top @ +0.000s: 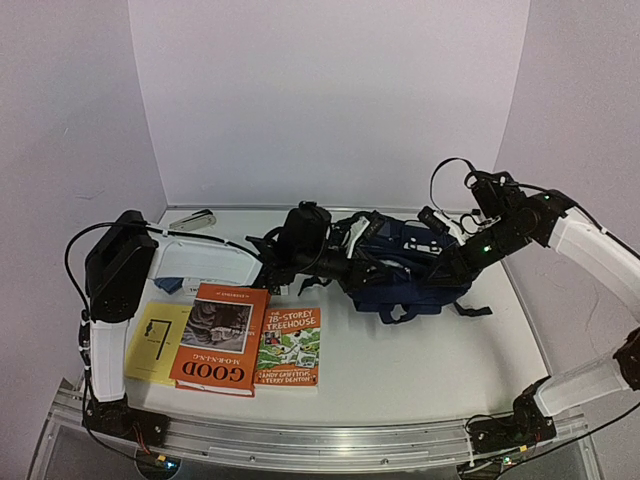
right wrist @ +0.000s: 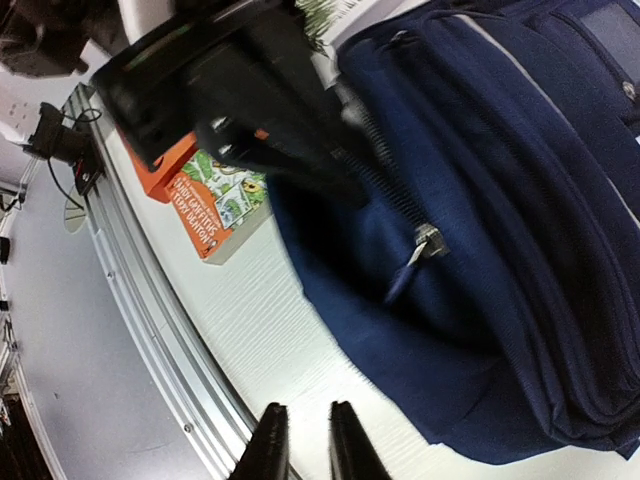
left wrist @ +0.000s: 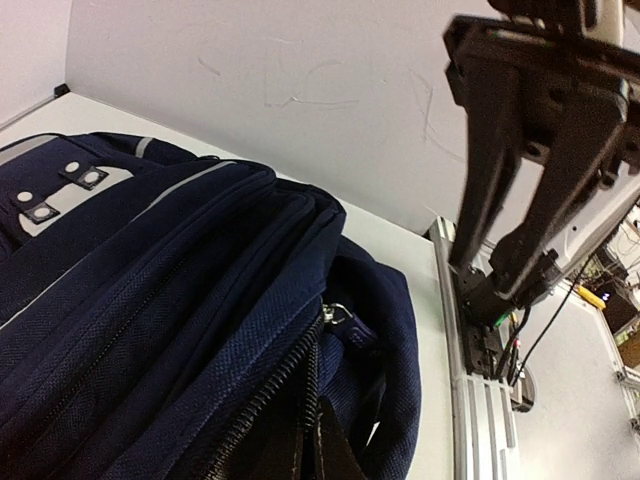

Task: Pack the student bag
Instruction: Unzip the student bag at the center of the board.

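Note:
The student bag (top: 410,270), dark navy with pale zip lines, lies on its side in the middle of the table. My left gripper (top: 347,263) is at its left end. In the left wrist view that gripper (left wrist: 312,440) is shut on the bag's (left wrist: 170,300) open zip edge, just below the metal zip pull (left wrist: 335,312). My right gripper (top: 440,275) hovers over the bag's right half. In the right wrist view its fingertips (right wrist: 307,445) stand slightly apart over bare table, open with nothing between them, beside the bag (right wrist: 520,250) and short of the zip pull (right wrist: 427,243).
Three books lie at the front left: a yellow one (top: 152,340), an orange "Good Morning" (top: 215,335) and the "78-Storey Treehouse" (top: 290,345). A white pouch (top: 205,265) and a small silver item (top: 192,220) sit behind them. A metal rail (top: 320,440) runs along the near edge.

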Controlling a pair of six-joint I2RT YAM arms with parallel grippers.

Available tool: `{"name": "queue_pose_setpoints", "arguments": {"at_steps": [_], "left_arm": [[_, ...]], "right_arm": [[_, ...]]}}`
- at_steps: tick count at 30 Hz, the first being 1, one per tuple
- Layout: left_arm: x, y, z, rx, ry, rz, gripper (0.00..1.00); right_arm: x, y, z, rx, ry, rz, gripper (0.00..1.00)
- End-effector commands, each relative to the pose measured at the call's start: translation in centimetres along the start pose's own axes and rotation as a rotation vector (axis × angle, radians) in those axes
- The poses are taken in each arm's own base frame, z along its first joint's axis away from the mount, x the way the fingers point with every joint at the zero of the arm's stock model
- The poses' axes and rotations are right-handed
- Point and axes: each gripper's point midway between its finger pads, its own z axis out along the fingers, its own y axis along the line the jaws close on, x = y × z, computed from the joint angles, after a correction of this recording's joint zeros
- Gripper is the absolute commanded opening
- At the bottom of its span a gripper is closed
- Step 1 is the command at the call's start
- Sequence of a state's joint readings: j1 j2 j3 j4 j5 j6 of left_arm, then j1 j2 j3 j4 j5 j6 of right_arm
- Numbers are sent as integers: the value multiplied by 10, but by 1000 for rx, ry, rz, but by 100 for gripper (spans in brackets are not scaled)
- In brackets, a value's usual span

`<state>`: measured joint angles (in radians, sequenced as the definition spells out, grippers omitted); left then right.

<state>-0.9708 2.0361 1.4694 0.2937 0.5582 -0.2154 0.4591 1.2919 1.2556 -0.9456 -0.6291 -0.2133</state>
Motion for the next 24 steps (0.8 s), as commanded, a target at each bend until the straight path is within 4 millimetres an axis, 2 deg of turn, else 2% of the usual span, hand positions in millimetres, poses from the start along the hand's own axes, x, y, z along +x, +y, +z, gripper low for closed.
{"name": "queue_pose_setpoints", "arguments": {"at_steps": [1, 4, 8, 14, 19, 24], "left_arm": [[-44, -50, -11, 142, -133, 212, 0], [-43, -57, -10, 158, -132, 238, 0], [-47, -58, -8, 139, -143, 256, 0], [-51, -59, -4, 135, -160, 260, 0], [-52, -57, -2, 117, -167, 263, 0], [-52, -58, 1, 126, -169, 260, 0]], "right_arm": [[-9, -16, 7, 50, -10, 22, 20], [-8, -22, 15, 40, 4, 47, 21], [-6, -15, 21, -32, 13, 69, 25], [2, -15, 30, -59, 40, 91, 25], [7, -14, 37, -88, 59, 114, 34], [5, -21, 42, -67, 56, 124, 29]]}}
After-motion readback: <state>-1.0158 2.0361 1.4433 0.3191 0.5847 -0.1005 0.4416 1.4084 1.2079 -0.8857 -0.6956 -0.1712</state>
